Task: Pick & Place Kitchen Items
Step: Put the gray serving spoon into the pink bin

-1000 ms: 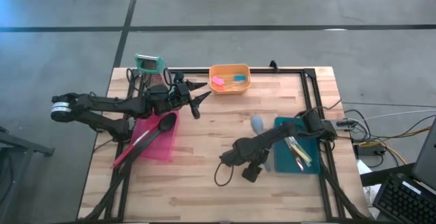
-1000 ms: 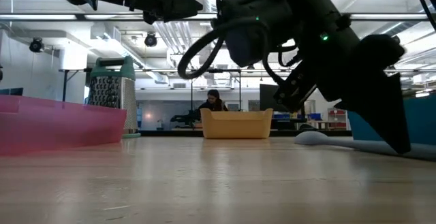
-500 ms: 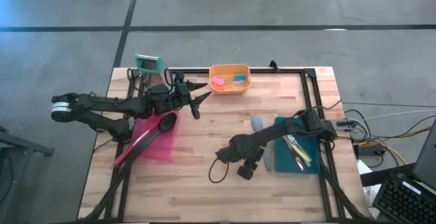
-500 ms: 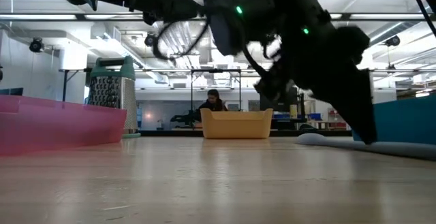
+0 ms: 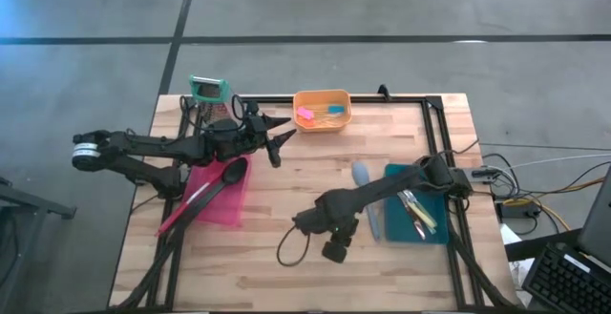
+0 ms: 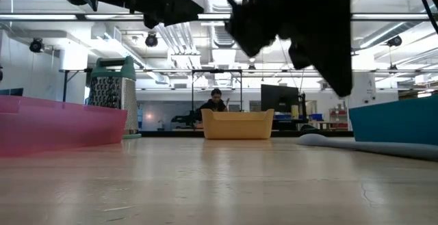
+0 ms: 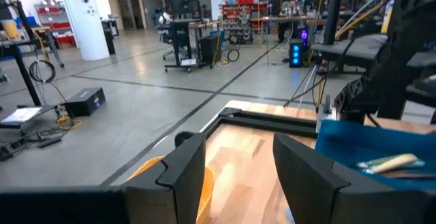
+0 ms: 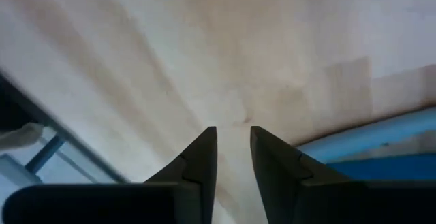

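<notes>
Sliding farther toward the counter's (image 5: 286, 185) middle than a second ago, the right tool (image 5: 333, 250) now hovers empty, well apart from the pale-blue spoon (image 5: 367, 198) lying just beside the teal tray (image 5: 393, 173); its fingers (image 8: 197, 163) stand narrowly apart, closer than before. The left tool (image 5: 282, 135) has not shifted, jaws apart near the orange tub (image 5: 322, 96). Black and red spoons (image 5: 205, 192) rest in the pink tray (image 5: 239, 204). From table height, the right tool is a dark blur.
</notes>
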`<state>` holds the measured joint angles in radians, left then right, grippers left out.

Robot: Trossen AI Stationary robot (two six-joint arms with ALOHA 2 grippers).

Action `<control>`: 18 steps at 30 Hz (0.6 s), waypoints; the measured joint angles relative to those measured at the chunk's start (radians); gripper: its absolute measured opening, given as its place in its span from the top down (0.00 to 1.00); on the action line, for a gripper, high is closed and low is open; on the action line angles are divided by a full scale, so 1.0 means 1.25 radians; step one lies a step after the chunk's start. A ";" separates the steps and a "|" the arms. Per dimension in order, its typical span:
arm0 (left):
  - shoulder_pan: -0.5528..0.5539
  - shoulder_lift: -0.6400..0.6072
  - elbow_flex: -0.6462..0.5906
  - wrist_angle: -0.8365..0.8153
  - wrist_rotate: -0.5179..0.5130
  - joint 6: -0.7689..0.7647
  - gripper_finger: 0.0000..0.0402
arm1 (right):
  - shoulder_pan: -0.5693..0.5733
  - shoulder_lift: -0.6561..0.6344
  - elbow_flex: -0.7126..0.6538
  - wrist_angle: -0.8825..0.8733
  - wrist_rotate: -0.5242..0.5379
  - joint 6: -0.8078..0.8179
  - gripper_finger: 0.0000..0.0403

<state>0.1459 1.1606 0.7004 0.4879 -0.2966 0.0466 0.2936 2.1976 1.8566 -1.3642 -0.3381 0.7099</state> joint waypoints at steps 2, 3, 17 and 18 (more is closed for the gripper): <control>0.000 0.000 0.002 0.005 0.000 -0.001 0.56 | 0.013 -0.001 0.018 0.001 -0.002 -0.002 0.81; 0.000 0.000 0.002 0.004 0.000 -0.006 0.56 | 0.017 -0.001 0.025 0.002 -0.003 -0.008 0.82; -0.007 -0.001 0.024 -0.050 0.047 -0.022 0.56 | 0.015 -0.002 0.087 0.005 0.088 -0.048 0.89; -0.007 -0.001 0.024 -0.059 0.049 -0.015 0.56 | 0.017 -0.002 0.090 0.000 0.109 -0.036 0.90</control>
<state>0.1375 1.1595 0.7307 0.4136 -0.2357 0.0280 0.3150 2.1952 1.9692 -1.3644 -0.2019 0.6648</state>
